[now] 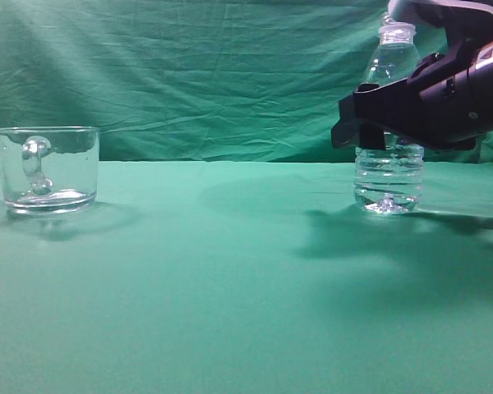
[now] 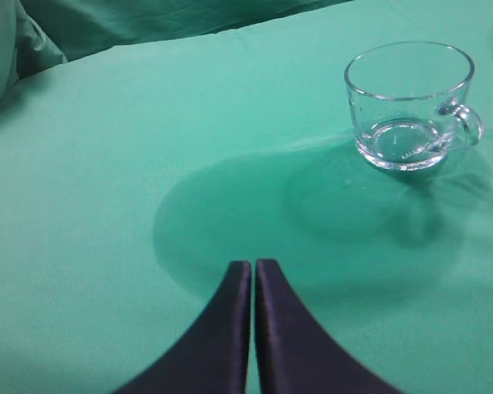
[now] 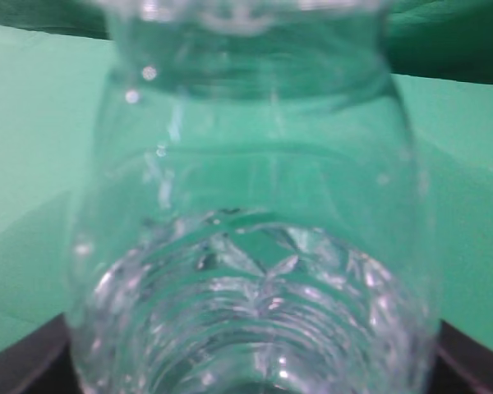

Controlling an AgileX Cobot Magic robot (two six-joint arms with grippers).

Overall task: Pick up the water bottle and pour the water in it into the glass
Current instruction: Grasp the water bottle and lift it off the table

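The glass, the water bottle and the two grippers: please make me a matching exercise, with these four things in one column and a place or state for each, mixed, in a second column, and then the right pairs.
Things
1. glass
2. water bottle
3. left gripper
4. right gripper

Places or states
A. around the middle of an upright container
B. fingers shut together, holding nothing
C. empty, at the left of the exterior view
D. standing at the right of the exterior view, no cap on its neck

Pairs: 1-C, 2-D, 3-B, 4-A
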